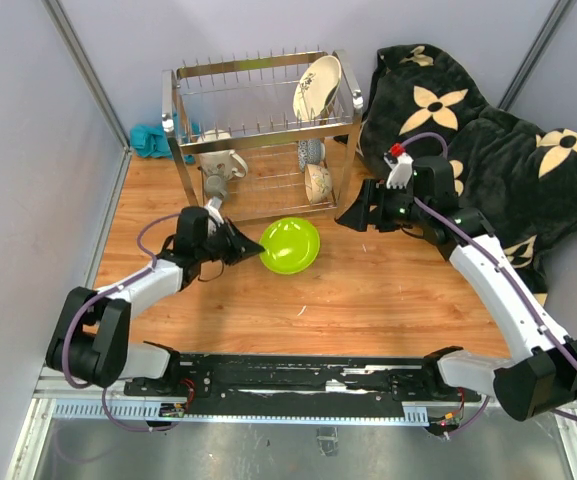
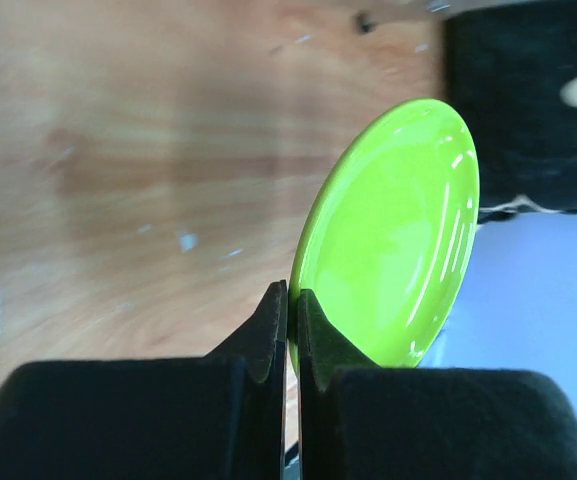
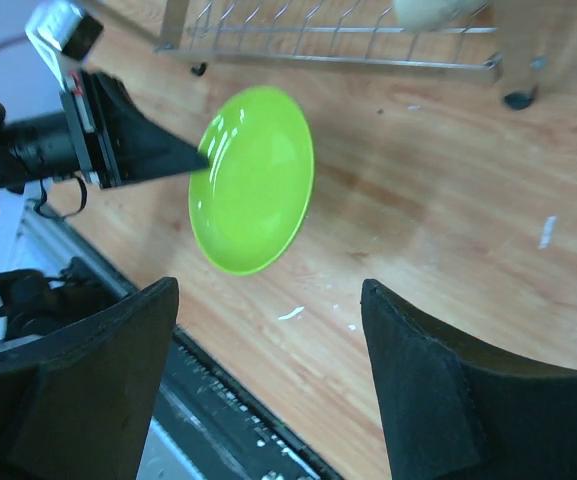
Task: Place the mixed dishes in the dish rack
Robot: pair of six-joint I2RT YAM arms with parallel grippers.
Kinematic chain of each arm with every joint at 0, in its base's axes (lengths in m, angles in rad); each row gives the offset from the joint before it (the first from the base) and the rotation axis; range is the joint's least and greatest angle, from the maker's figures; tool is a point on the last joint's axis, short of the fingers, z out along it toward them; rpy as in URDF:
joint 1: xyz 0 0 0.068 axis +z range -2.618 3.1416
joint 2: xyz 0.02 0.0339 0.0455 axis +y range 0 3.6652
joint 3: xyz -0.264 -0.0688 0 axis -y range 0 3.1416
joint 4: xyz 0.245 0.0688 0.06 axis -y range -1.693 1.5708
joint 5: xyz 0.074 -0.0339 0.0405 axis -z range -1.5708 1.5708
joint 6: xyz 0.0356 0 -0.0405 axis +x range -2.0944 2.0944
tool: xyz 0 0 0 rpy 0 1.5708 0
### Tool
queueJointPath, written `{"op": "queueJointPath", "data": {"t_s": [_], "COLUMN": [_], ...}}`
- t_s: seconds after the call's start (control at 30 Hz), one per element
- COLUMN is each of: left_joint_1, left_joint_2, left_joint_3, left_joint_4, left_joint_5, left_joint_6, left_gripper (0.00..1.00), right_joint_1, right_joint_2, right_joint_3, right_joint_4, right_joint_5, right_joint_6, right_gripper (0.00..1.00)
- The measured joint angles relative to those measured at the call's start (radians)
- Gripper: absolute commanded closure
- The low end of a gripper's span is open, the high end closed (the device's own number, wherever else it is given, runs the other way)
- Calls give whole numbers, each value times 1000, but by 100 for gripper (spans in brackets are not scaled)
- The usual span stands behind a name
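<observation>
The green plate (image 1: 290, 245) sits over the wooden table (image 1: 388, 300), just in front of the dish rack (image 1: 248, 68) and between the two arms. The left gripper (image 1: 256, 252) is clamped on the plate's near rim; the left wrist view shows the jaws pinched together on a thin strip of that rim. It cannot be told whether the far edge touches the table. The right gripper (image 3: 268, 300) hangs near the rack's front right leg with its jaws wide apart and nothing between them.

Hazards, as judged from this position:

1. Slip. The hold covers only a narrow margin of a glossy rim. The plate's weight hangs out beyond the jaws, so a fast swing or wrist turn could make it pivot or drop.
2. Collision with the rack. The top tier already holds a cream plate (image 1: 317, 87). The green plate must enter edge-on between the prongs; a tilted approach could strike the prongs or that plate.
3. Contact with the lower dishes. The white mug (image 1: 223, 160) and grey mug (image 1: 215, 187) stand near the left arm's likely path.
4. Arm interference. The right gripper is near the rack front and could obstruct the lift.
</observation>
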Motion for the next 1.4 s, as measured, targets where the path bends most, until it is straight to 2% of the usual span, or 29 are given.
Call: {"op": "queueJointPath", "data": {"t_s": [0.3, 0.6, 0.73, 0.9, 1.13, 1.17, 1.2, 1.33, 1.4], "left_joint_1": [-26, -75, -86, -104, -106, -106, -106, -109, -111], "left_joint_2": [-95, -117, -121, -121, -124, -125, -126, -126, -126], "left_joint_3": [190, 237, 237, 238, 247, 249, 255, 291, 320], "left_joint_4": [-17, -57, -67, -69, -74, -75, -79, -113, -137], "left_joint_5": [43, 48, 48, 49, 48, 48, 47, 36, 15], "left_joint_6": [-53, -76, -92, -108, -106, -106, -105, -90, -82], "left_gripper": [100, 99, 99, 100, 99, 97, 90, 50, 39], "right_joint_1": [-2, -2, -2, -2, -4, -5, -6, -8, -8], "right_joint_2": [55, 66, 72, 94, 139, 143, 145, 145, 145], "right_joint_3": [-9, -40, -45, -55, -55, -55, -54, -20, 37], "right_joint_4": [14, 102, 144, 206, 226, 225, 218, 164, 97], "right_joint_5": [-171, -237, -251, -262, -240, -233, -225, -200, -185], "right_joint_6": [100, 186, 211, 245, 264, 264, 262, 229, 183], "right_gripper": [25, 30, 43, 81, 99, 99, 99, 99, 99]}}
